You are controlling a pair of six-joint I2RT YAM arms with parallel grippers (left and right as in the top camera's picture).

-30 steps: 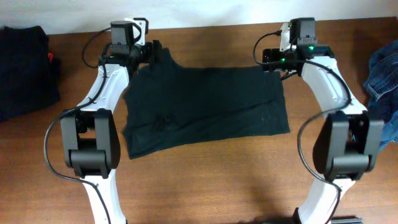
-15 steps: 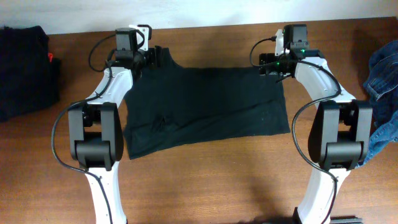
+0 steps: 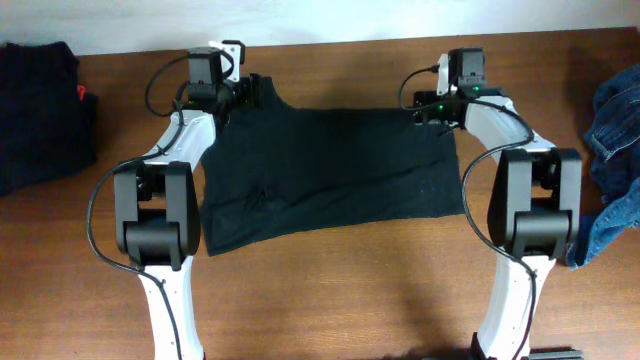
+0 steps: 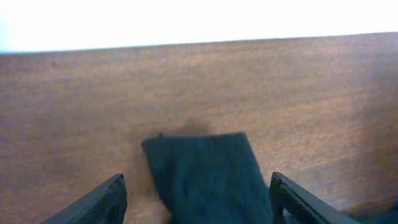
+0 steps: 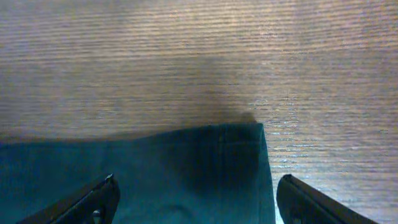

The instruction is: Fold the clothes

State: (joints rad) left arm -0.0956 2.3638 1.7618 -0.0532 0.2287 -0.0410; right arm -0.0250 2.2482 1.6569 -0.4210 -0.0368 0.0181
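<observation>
Overhead, the black T-shirt [image 3: 330, 165] lay spread flat. The left gripper [image 4: 196, 190] and right gripper [image 5: 198, 186] gaped wide, gripping nothing, each straddling a far corner between its fingers, probably lining up a fold.

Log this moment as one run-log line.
shirt: spread on table | left gripper: open, over far corner flap | right gripper: open, over far hem corner | held: nothing

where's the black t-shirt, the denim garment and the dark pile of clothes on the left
black t-shirt [image 3: 330, 170], overhead view, middle of its spread body
denim garment [image 3: 615, 120], overhead view, upper folds at the right edge
dark pile of clothes [image 3: 40, 110], overhead view, centre of the heap
</observation>
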